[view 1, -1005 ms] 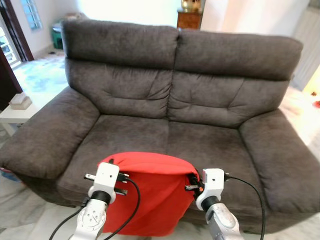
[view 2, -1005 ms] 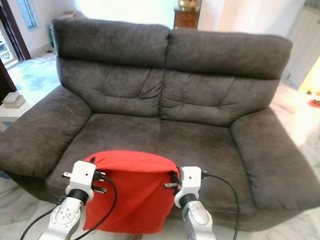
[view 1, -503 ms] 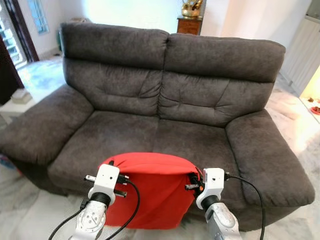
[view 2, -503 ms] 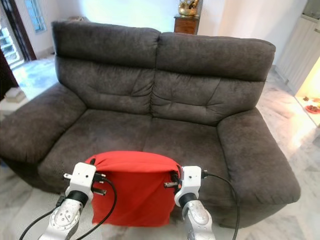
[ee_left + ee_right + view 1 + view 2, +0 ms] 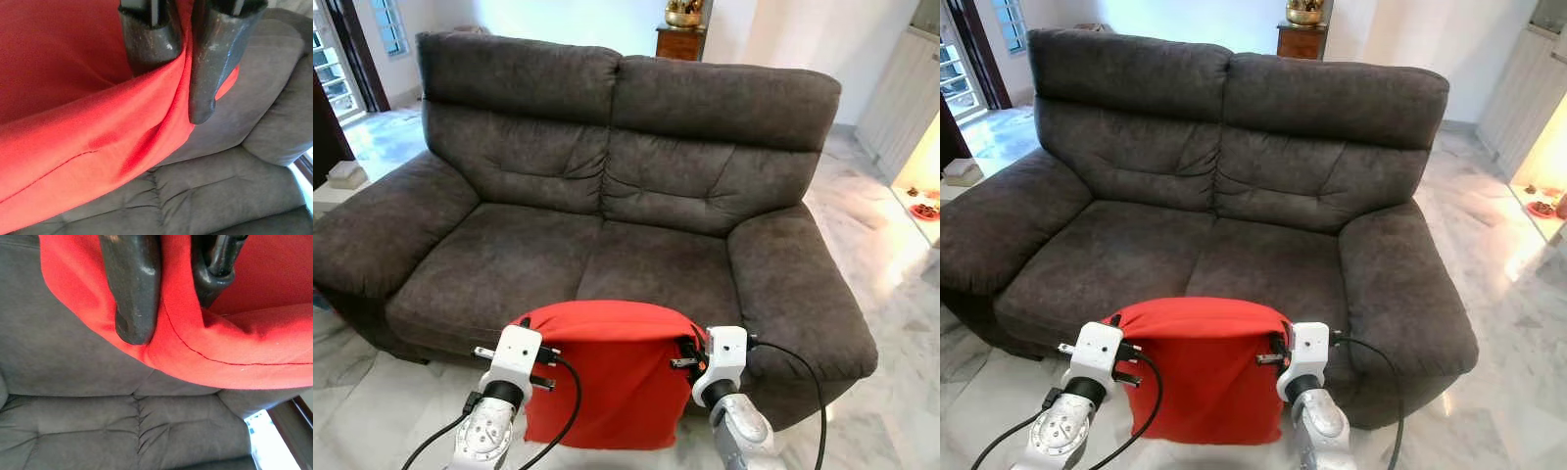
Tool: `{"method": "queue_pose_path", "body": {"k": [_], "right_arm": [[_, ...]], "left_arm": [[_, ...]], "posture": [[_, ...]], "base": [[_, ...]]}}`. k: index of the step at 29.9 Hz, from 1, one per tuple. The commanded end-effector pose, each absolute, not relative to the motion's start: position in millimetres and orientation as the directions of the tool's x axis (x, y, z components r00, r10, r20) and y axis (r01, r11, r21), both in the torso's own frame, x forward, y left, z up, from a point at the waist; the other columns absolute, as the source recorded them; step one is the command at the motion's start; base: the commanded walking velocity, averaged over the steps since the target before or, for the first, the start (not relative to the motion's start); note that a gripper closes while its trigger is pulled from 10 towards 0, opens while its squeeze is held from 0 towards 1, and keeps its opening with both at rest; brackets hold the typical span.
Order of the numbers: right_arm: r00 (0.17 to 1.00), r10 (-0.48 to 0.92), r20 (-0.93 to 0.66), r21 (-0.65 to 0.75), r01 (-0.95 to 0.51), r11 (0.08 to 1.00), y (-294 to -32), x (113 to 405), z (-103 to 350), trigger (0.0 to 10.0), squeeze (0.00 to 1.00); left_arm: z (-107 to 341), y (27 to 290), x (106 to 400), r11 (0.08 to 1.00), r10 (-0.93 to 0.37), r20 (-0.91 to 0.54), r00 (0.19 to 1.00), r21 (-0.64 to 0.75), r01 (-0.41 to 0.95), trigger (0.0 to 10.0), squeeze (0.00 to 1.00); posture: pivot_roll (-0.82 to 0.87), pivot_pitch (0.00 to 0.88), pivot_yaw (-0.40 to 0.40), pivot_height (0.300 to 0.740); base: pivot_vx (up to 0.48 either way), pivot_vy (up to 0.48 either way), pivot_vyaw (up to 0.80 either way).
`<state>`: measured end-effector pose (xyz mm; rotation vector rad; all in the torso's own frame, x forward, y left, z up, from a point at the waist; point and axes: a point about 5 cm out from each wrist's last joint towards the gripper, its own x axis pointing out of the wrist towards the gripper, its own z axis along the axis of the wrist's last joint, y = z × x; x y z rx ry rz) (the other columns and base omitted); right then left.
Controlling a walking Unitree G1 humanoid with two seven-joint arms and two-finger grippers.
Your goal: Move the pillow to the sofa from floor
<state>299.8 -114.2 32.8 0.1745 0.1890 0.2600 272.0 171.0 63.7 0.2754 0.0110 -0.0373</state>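
In the eye views, the red pillow is hanging in front of the sofa, off the floor, between the two grippers. In the left wrist view, the left gripper is clamping the pillow's edge. In the right wrist view, the right gripper is pinching the opposite edge.

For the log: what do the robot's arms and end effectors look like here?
Both arms are silver metal, ending in white boxy wrist housings. A black cable loops from each. The left end effector and right end effector each have two long, glossy black fingers with rounded tips, slightly scuffed.
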Motion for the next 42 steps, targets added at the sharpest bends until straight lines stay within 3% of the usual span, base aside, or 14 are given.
{"method": "queue_pose_path", "body": {"k": [1, 10, 12, 15, 29, 42], "right_arm": [[0.985, 0.143, -0.092, 0.183, -0.125, 0.975, -141, 307, 46, 10.0, 0.0], [0.986, 0.144, -0.08, 0.177, -0.128, 0.976, -140, 309, 49, 10.0, 0.0], [0.988, 0.138, -0.07, 0.181, -0.124, 0.976, -140, 309, 50, 10.0, 0.0], [0.988, 0.137, -0.065, 0.177, -0.123, 0.976, -139, 309, 51, 10.0, 0.0], [0.996, 0.069, -0.057, 0.16, -0.059, 0.985, -147, 305, 52, 10.0, 0.0], [0.995, 0.095, -0.038, 0.134, -0.089, 0.987, -143, 307, 56, 10.0, 0.0]], "left_arm": [[81, 190, 274, 0.959, 0.042, 0.063, 0.997, 0.279, -0.058, 10.0, 0.0], [95, 189, 270, 0.96, -0.01, 0.114, 0.993, 0.279, -0.022, 10.0, 0.0], [103, 193, 271, 0.934, -0.013, 0.146, 0.989, 0.355, -0.04, 10.0, 0.0], [105, 196, 273, 0.935, 0.006, 0.156, 0.988, 0.351, -0.061, 10.0, 0.0], [103, 193, 275, 0.936, 0.014, 0.135, 0.991, 0.347, -0.06, 10.0, 0.0], [101, 194, 271, 0.94, 0.027, 0.13, 0.991, 0.333, -0.069, 10.0, 0.0]], "posture": [[0.19, 0.005, -0.04, 0.74], [0.18, 0.01, -0.04, 0.74], [0.19, 0.014, -0.04, 0.74], [0.19, 0.016, -0.041, 0.74], [0.18, 0.02, -0.051, 0.74], [0.19, 0.024, -0.056, 0.74]], "base": [[0.0, 0.0, 0.0], [0.0, 0.0, 0.0], [0.0, 0.0, 0.0], [0.0, 0.0, 0.0], [0.0, 0.0, 0.0], [0.0, 0.0, -0.62]]}}
